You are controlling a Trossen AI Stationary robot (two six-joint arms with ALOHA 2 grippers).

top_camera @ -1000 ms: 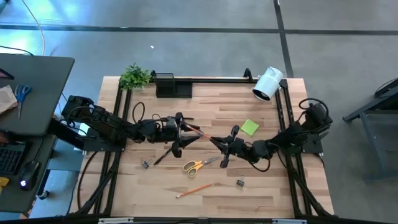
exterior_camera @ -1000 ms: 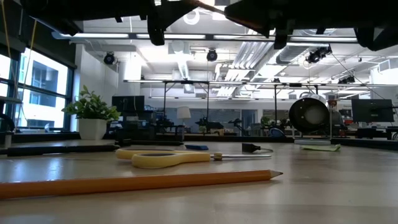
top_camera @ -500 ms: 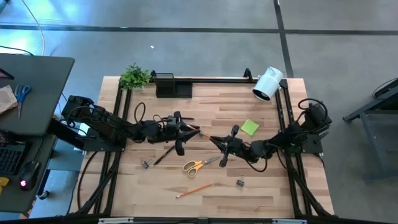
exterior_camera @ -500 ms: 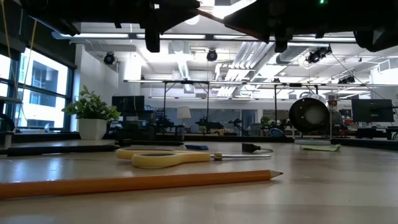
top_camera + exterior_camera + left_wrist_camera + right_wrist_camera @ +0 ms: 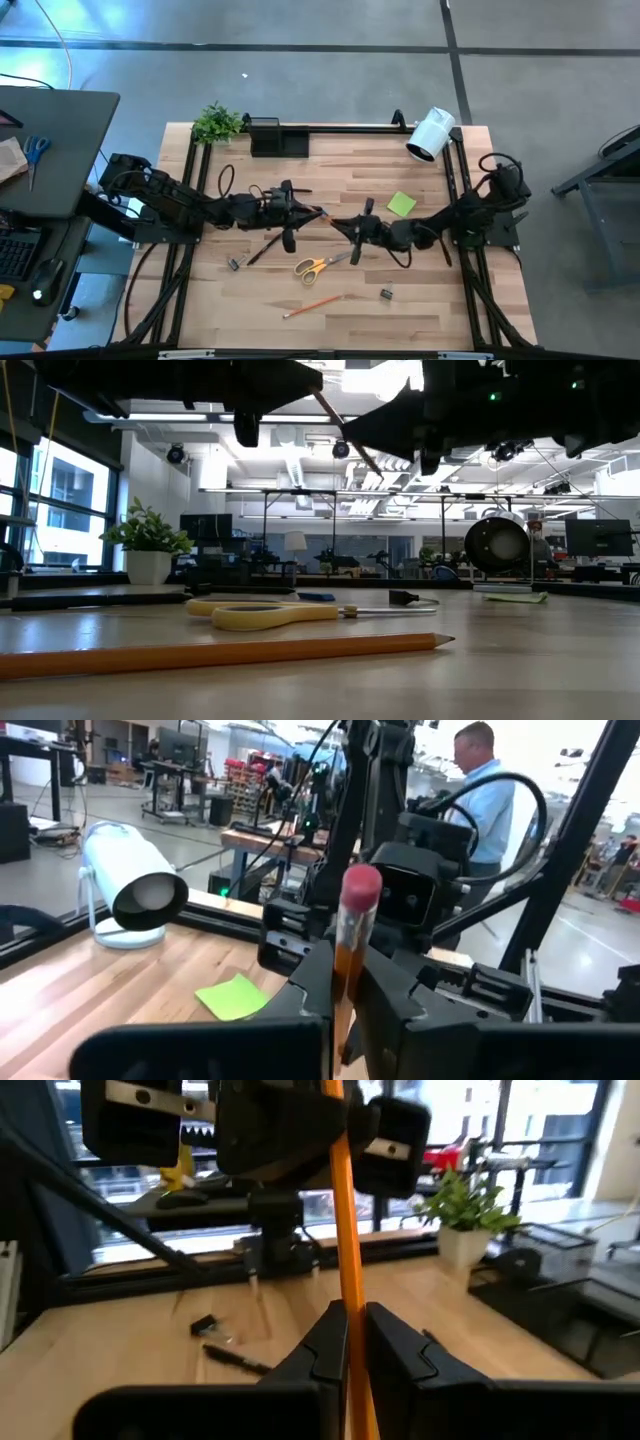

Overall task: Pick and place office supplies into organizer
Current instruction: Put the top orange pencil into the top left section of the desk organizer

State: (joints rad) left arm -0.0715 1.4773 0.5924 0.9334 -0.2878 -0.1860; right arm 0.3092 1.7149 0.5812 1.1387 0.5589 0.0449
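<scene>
Pencil (image 5: 322,214) is what I'm working on, and right now it's hanging in the air over the middle of the surface (image 5: 430,290), pinched by both grippers. My left gripper (image 5: 300,212) is clenched on the eraser end, you can see the pink tip poking up between its fingers in the left wrist view. The right gripper (image 5: 345,224) is clamped on the same pencil further down the shaft. Looks to me like a handoff: both hold on so the thing can't drop while one arm takes over.

Makes sense, since the organizer (image 5: 277,138) sits at the upper left of the overhead frame, closer to the left arm.

Everything else is lying flat on the wood: yellow scissors (image 5: 318,265), a second pencil (image 5: 311,305) toward the bottom, the green sticky pad (image 5: 401,204) right of centre, a binder clip (image 5: 385,294) lower right.
</scene>
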